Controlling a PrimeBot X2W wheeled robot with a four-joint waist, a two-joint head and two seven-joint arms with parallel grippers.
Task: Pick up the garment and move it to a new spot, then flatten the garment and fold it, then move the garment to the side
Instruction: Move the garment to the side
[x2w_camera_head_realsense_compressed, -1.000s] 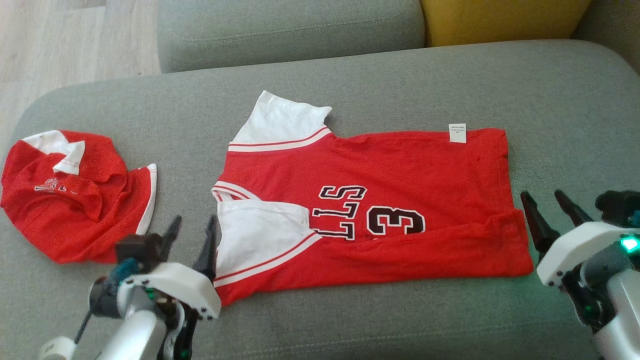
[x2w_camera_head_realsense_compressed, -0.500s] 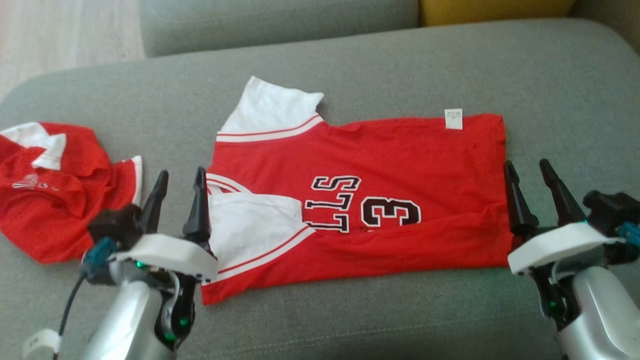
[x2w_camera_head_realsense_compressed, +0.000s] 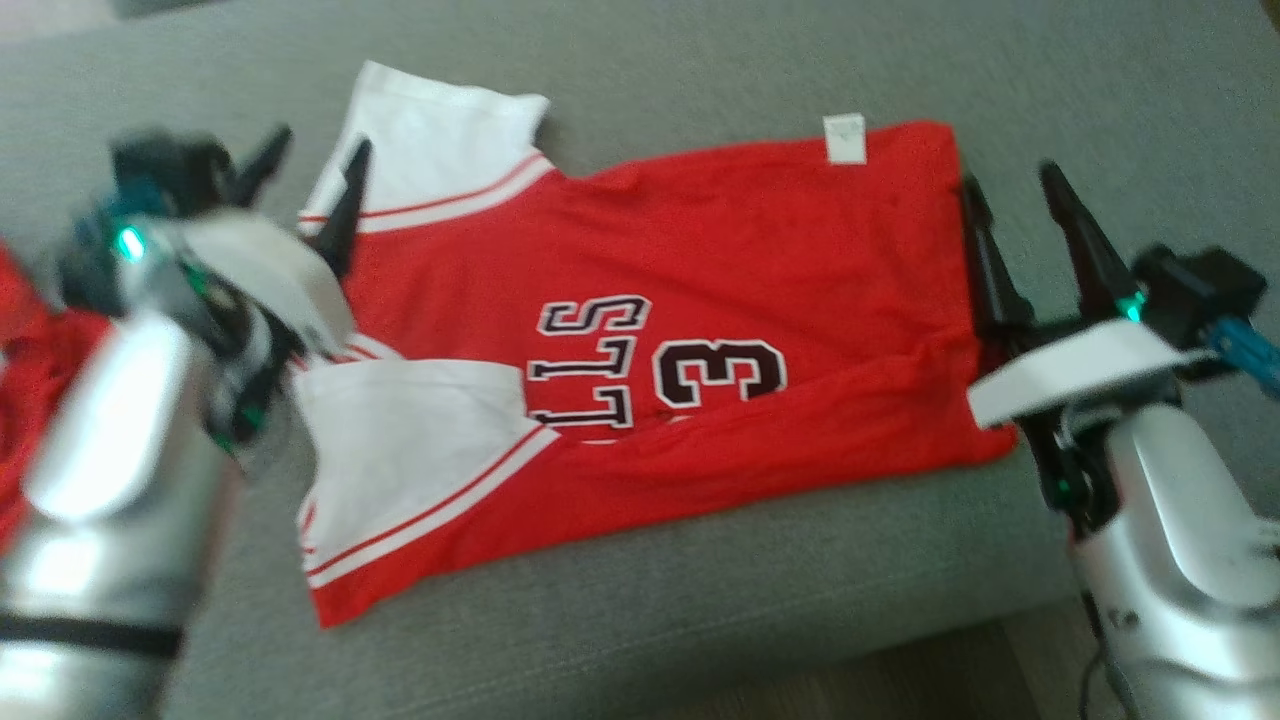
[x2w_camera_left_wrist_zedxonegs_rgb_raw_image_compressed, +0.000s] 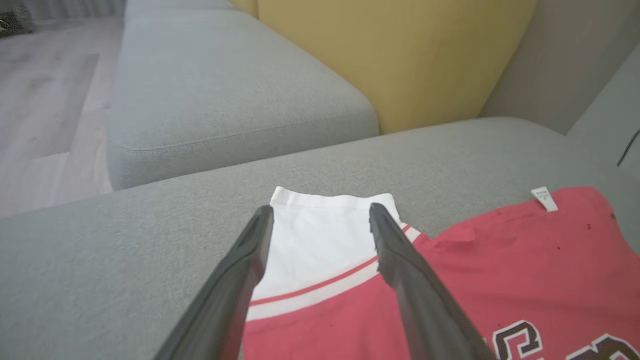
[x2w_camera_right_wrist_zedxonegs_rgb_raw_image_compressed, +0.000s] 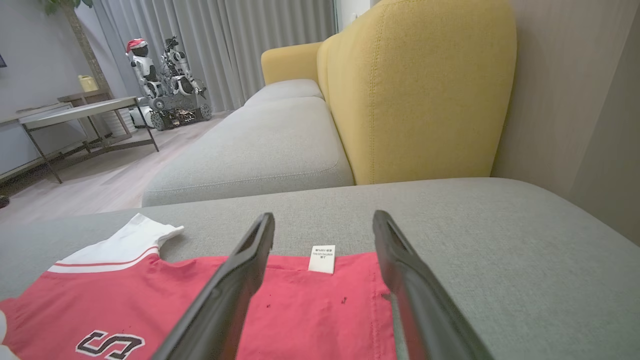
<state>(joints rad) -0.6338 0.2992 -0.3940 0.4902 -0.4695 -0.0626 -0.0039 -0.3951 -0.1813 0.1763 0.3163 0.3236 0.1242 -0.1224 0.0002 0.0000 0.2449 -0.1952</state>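
**Both tools lined up on the jersey's far edge, ready to fold**

Has the red jersey (x2w_camera_head_realsense_compressed: 700, 300) lying flat on the grey sofa seat (x2w_camera_head_realsense_compressed: 700, 600), number side up, collar end toward the robot's left, hem toward its right. Looks flattened already, with the near side folded in over the body. Judged to be partway through the folding step.

Sets the left tool (x2w_camera_head_realsense_compressed: 322, 140) at the far white sleeve (x2w_camera_head_realsense_compressed: 430, 130), fingers spread as wide as they go, nothing between them. Straddles that sleeve from above in the left wrist view. Cannot tell whether touching cloth yet; blurred in the head view. Probably placed there to pinch the far shoulder corner.

Sets the right tool (x2w_camera_head_realsense_compressed: 1010, 180) at the hem end, by the far corner near the white label (x2w_camera_head_realsense_compressed: 843, 138). Likewise spread fully, holding nothing. Frames the label between its fingers in the right wrist view, one finger over red cloth, the other at or just past the hem edge. Mirrors the left side, presumably so both far corners lift together and come toward the near edge evenly.

Leaves the near sleeve (x2w_camera_head_realsense_compressed: 400, 450) lying in over the body. Leaves a second red garment (x2w_camera_head_realsense_compressed: 25, 360) at the far left, well apart, partly behind the left arm. Not part of this fold.
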